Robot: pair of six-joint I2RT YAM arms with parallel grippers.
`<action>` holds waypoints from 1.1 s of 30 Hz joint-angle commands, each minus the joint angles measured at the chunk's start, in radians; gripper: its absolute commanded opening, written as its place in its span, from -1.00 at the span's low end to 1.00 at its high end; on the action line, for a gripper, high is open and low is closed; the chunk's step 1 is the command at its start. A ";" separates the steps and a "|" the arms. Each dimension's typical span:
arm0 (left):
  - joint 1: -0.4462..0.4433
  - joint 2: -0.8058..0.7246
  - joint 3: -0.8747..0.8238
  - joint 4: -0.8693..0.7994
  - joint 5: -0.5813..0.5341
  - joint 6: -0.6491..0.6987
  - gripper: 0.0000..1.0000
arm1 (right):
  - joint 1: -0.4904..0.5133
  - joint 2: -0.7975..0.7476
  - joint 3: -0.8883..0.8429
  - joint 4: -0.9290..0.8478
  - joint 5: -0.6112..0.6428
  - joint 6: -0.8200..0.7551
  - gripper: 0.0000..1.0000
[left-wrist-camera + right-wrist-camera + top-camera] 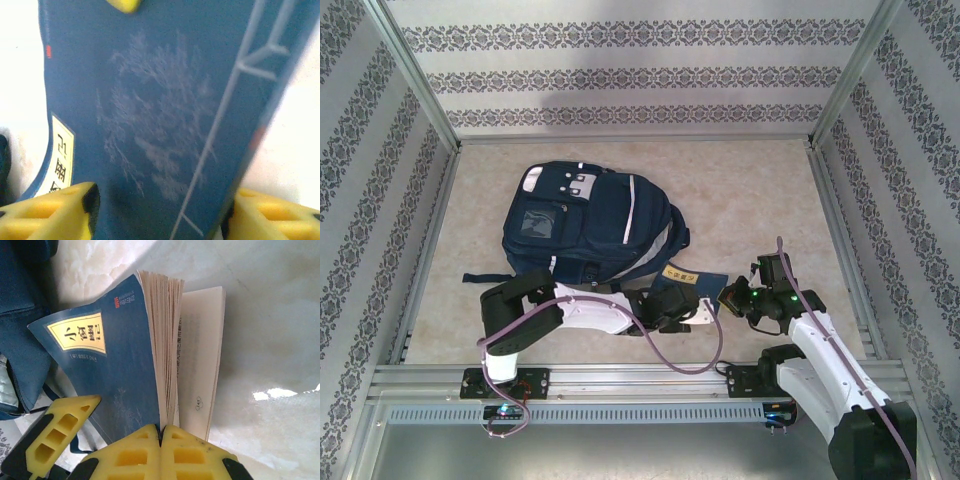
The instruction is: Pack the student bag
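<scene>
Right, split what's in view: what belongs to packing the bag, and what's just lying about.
Job: student bag, blue book, left gripper, right gripper.
Just there: purple cable, table, patterned walls.

Left arm [535, 315] stretched rightward at lower centre, left tool [162, 197] fingers [55, 212] held apart, right arm [830, 365] bent at lower right, right tool [160, 432] pressed shut.

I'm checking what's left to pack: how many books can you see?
1. A blue book sits at the near right edge of the bag, its pages pinched by the right tool. Others may be hidden inside the bag.
</scene>
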 commanded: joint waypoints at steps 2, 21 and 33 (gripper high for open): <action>-0.004 0.028 0.025 0.056 -0.069 0.028 -0.47 | -0.011 -0.032 0.037 0.019 -0.043 0.022 -0.90; 0.052 -0.442 0.005 -0.130 0.023 -0.180 -1.00 | -0.048 -0.312 0.375 -0.167 0.187 -0.115 0.68; 0.324 -0.718 -0.068 0.044 0.361 -1.072 -1.00 | -0.012 -0.339 0.278 0.196 -0.001 0.015 0.67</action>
